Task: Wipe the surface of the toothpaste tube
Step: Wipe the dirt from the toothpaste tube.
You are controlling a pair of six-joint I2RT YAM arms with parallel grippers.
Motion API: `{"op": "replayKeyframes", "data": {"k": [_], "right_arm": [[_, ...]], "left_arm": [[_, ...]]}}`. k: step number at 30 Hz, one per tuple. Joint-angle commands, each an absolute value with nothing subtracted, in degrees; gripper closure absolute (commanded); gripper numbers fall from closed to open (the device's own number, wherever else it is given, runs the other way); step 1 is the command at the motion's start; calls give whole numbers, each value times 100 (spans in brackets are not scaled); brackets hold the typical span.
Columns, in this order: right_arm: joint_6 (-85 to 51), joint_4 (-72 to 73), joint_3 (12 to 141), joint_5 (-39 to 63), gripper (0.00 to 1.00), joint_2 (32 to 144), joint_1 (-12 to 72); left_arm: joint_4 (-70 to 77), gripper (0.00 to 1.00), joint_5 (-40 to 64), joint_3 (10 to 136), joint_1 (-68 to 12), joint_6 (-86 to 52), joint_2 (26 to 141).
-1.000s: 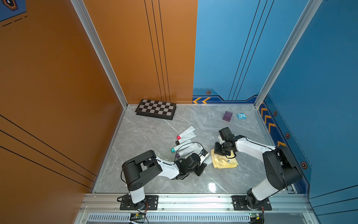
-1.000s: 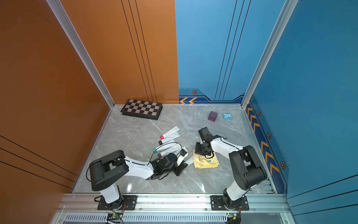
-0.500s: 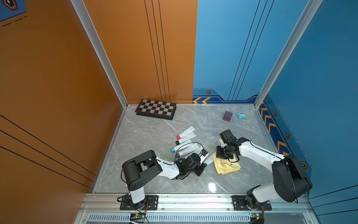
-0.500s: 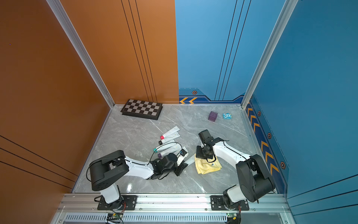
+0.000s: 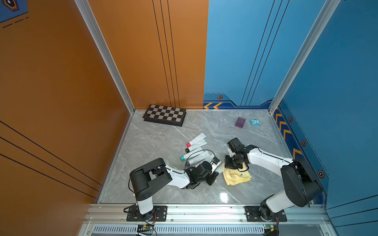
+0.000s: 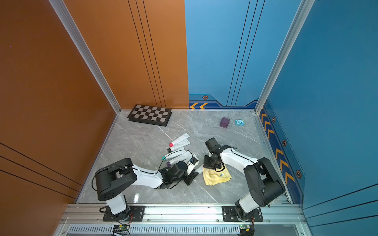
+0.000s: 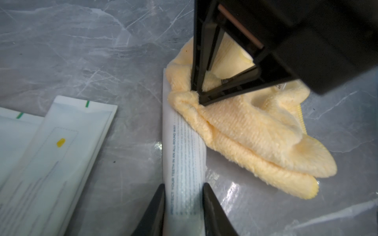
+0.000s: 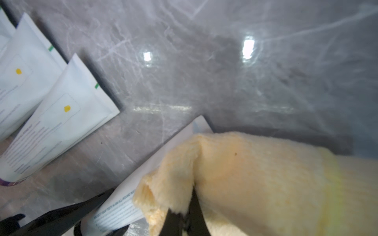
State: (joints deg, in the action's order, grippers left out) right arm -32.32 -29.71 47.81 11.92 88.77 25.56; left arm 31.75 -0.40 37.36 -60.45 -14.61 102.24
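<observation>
Both top views: left arm point(image 5: 178, 179) lies low, reaching to lower centre. Right arm point(image 5: 266, 161) comes from lower right, wrist pitched down.
Left wrist: left gripper point(image 7: 184, 206) clamps the toothpaste tube point(image 7: 184, 155), jaws narrow.
Right wrist: right gripper point(image 8: 182, 220) pinches the yellow cloth point(image 8: 255, 173) tight, draped over the tube end.

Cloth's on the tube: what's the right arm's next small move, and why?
Probably drag the cloth along the tube toward the left jaws. The right jaws pinch the cloth, which covers only the tube's far end; the printed stretch is bare, and the left jaws clamp it.
</observation>
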Motion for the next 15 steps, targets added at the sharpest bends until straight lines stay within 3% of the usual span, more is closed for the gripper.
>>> {"op": "replayKeyframes", "data": {"k": [1,9,15], "right_arm": [[-3321,-2884,4480,334,100,9117,2075],[-3167,-2915,4704,830,100,8852,1919],[-3110,-3223,4992,1133,100,8601,2384]], "left_arm": [[1415,88,37,3201,-6142,-1459,10722],[1468,88,36,3181,-6161,-1458,10740],[1464,88,48,3217,-6167,-1459,10777]]}}
